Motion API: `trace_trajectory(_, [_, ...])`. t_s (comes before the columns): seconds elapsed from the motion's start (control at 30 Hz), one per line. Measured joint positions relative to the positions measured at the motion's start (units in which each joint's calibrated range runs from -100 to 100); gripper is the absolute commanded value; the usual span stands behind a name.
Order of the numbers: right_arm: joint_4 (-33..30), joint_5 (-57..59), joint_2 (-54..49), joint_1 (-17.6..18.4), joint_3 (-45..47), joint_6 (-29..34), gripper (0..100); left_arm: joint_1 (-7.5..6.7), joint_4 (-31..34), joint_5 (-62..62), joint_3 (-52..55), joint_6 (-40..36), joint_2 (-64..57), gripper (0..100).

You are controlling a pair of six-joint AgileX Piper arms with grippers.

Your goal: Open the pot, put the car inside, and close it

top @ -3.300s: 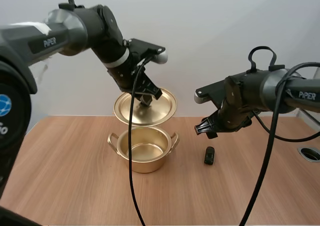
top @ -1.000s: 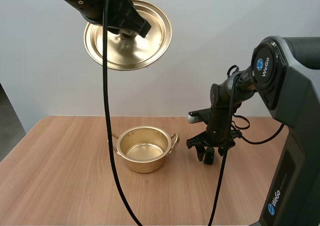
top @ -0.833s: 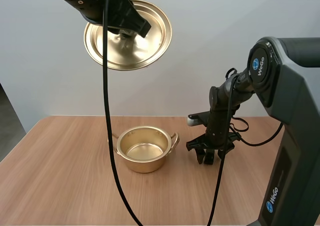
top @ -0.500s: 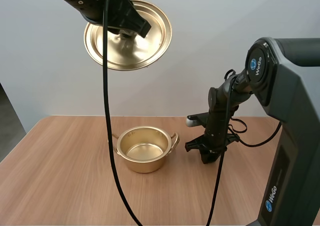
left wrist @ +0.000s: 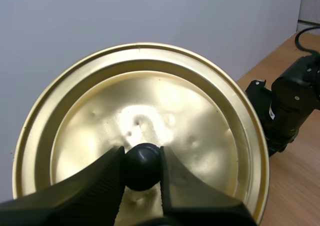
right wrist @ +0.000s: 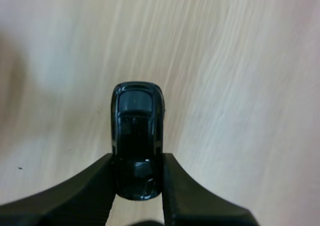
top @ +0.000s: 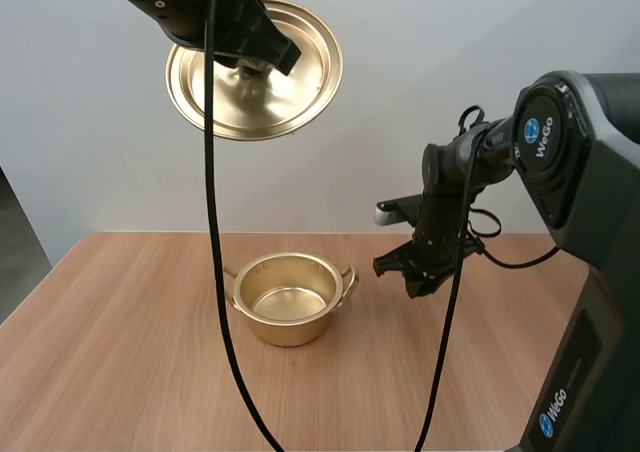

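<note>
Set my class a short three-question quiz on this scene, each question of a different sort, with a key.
1. True or false: the pot stands open and empty on the table.
2. Fill in: the left pincer grips the lid by its black ____.
3. What does the right pincer hold? A) the car B) the lid C) nothing

Key: 1 true; 2 knob; 3 A.

One pot [top: 291,331], one lid [top: 272,104], one car [right wrist: 137,136].
</note>
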Motion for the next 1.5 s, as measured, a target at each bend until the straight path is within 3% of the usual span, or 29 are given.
trace_trajectory(0.37, [6.98,9.13,-10.31,2.2,-8.59,-9.66,0,0.0,0.49,-1.34,-11.8,-2.34,-0.31,0])
trace_trajectory(0.67, [11.62,9.7,-7.97,9.57,-10.25,-12.25,0,0.0,-2.19,0.01,-26.15,-4.1,-0.31,0])
trace_trajectory(0.97, [11.87,10.08,0.94,16.17,-10.41,-12.39,0,0.0,-2.52,0.01,-26.86,-4.1,-0.31,0])
trace_trajectory(1.23, [11.87,9.23,9.59,16.86,-10.41,-12.62,0,0.0,-2.52,0.01,-26.86,-4.1,-0.31,0])
trace_trajectory(1.5, [11.98,6.61,10.6,16.86,-10.41,-13.66,0,0.0,-2.52,0.01,-26.86,-4.1,-0.31,0])
